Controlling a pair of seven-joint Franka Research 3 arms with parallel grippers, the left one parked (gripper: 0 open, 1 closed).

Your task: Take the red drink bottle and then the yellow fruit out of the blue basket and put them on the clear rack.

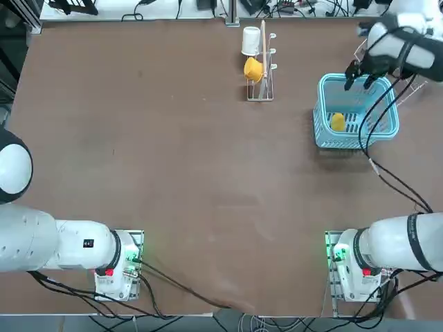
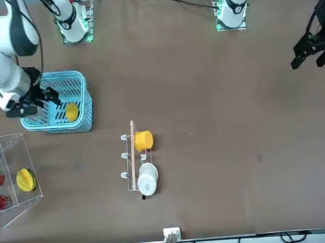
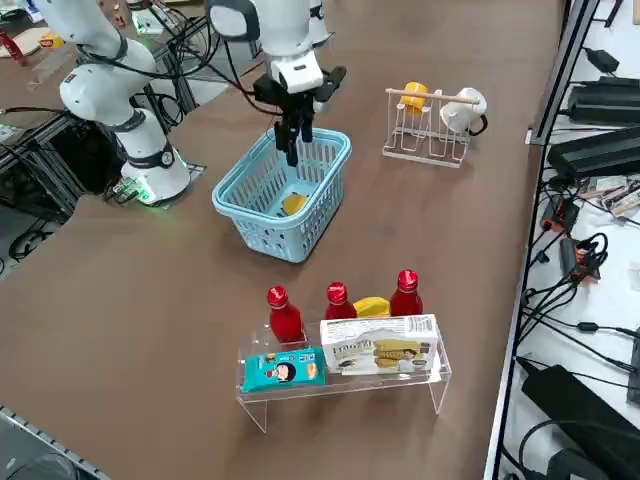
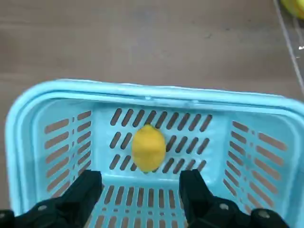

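Right gripper (image 4: 140, 190) above blue basket (image 4: 152, 92), fingers wide, holding nothing. One lemon (image 4: 148, 148) lies in basket, ahead of fingers, untouched. Beyond basket, one clear rack (image 3: 345, 385) carries three red drink bottles (image 3: 286, 318).

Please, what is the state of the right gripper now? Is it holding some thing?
Right gripper: open, fingers wide apart over the blue basket, holding nothing; the yellow fruit lies in the basket.

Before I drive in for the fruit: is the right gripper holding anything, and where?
Nothing is held: the right gripper is open above the blue basket.
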